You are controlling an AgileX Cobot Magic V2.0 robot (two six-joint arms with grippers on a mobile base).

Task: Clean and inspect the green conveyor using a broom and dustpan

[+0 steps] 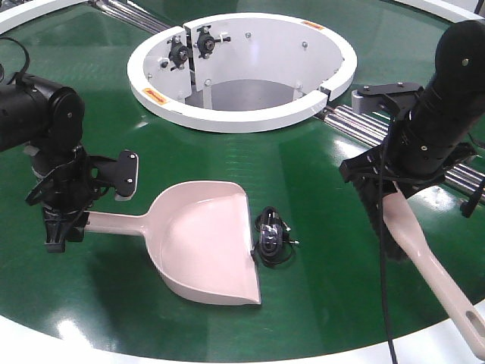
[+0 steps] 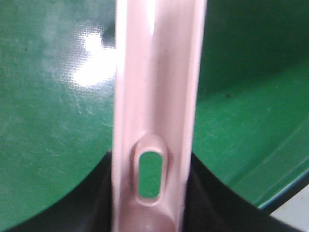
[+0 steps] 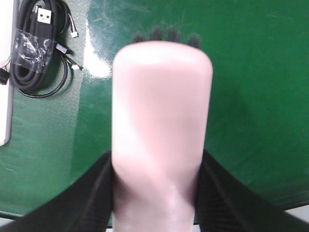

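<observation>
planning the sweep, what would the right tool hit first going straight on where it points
Likely the glossy dark-green conveyor belt below the pale pink plastic broom it holds; coiled black cable lies aside.

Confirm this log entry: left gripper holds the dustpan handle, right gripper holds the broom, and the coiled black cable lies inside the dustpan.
One detail is wrong. The coiled black cable lies on the green conveyor, just outside the open front edge of the dustpan, not inside it. The exterior front-facing view shows this. The rest stands.
</observation>
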